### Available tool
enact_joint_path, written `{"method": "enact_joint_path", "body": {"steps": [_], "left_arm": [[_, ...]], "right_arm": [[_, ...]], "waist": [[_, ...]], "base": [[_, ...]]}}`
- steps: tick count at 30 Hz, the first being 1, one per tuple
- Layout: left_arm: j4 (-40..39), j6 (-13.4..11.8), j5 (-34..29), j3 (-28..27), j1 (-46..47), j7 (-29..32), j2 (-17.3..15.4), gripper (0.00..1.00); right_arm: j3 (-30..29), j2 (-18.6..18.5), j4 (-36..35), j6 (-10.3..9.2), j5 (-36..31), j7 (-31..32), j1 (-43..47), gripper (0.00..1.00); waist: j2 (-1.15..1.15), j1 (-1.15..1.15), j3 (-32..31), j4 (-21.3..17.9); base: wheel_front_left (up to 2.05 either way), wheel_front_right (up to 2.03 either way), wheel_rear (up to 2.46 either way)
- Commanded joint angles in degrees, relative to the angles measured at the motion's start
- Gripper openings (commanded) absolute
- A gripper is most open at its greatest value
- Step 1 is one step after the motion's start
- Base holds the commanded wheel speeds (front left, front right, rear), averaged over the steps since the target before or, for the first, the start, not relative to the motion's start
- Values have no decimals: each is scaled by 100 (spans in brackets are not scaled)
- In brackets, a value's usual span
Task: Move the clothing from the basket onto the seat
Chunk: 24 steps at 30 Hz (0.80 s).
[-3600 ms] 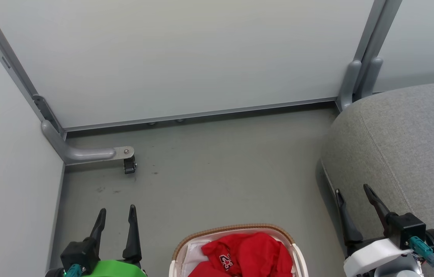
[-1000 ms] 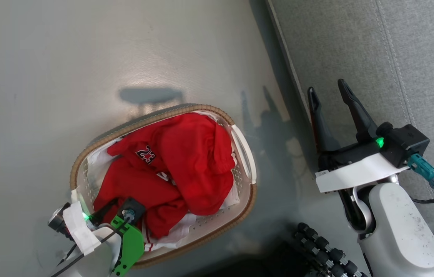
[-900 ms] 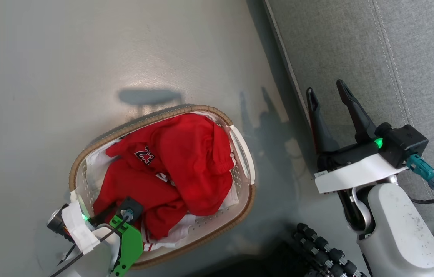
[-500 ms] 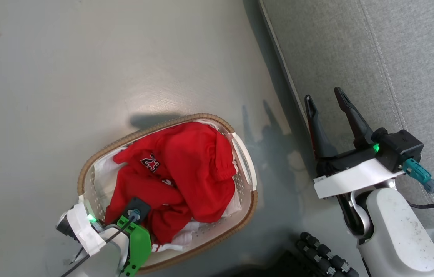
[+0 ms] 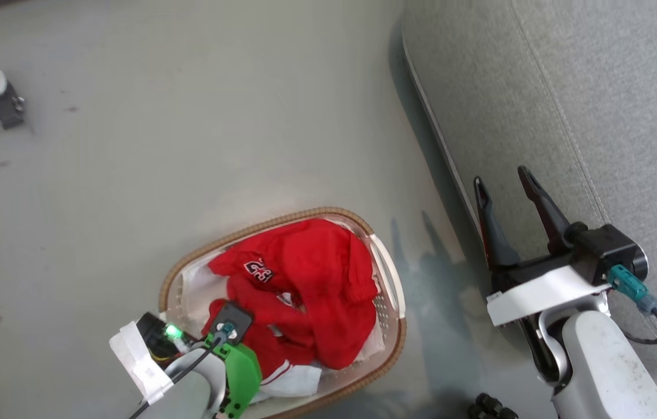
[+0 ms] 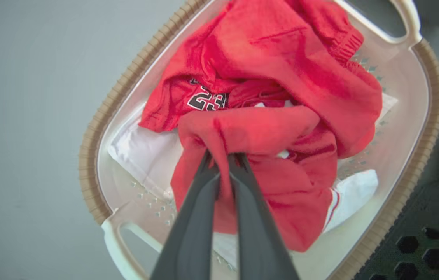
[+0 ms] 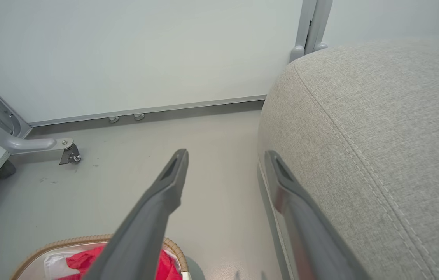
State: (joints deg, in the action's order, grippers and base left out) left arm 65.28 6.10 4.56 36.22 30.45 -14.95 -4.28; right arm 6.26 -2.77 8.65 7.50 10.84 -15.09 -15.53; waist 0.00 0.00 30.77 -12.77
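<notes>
Bright red sports clothing (image 6: 301,77), judged soft and light, is pinched at a fold inside the cream perforated basket (image 6: 86,155) by closed left jaws.

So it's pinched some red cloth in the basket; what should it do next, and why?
Probably lift the left claw straight up. It is shut on a fold of the red clothing, which lies bunched inside the basket, so it must clear the rim before swinging over to the grey seat.
</notes>
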Motion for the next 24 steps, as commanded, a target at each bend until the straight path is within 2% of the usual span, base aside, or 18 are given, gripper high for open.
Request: {"method": "enact_joint_path", "body": {"steps": [1, 8, 15, 24], "left_arm": [[-165, 30, 82, -9, -115, -30, 3, 0], [-1253, 84, 244, -98, -441, -29, -210, 0], [-2299, 82, 304, -252, -572, -29, -498, 0], [-3070, 138, 371, -123, -5, 44, -930, 0]], "right_arm": [[-39, -21, 33, -2, -71, -12, 126, 100], [-102, -23, 117, -2, -252, -12, 407, 100], [-102, -22, 169, -2, -422, -12, 655, 100], [-86, -22, 195, -2, -547, -12, 891, 100]], "waist": [[0, 0, -496, 320], [0, 0, -1177, 578], [0, 0, -1766, 675], [0, 0, -2289, 674]], "base": [[0, 0, 0], [0, 0, 0], [0, 0, 0], [0, 0, 0]]}}
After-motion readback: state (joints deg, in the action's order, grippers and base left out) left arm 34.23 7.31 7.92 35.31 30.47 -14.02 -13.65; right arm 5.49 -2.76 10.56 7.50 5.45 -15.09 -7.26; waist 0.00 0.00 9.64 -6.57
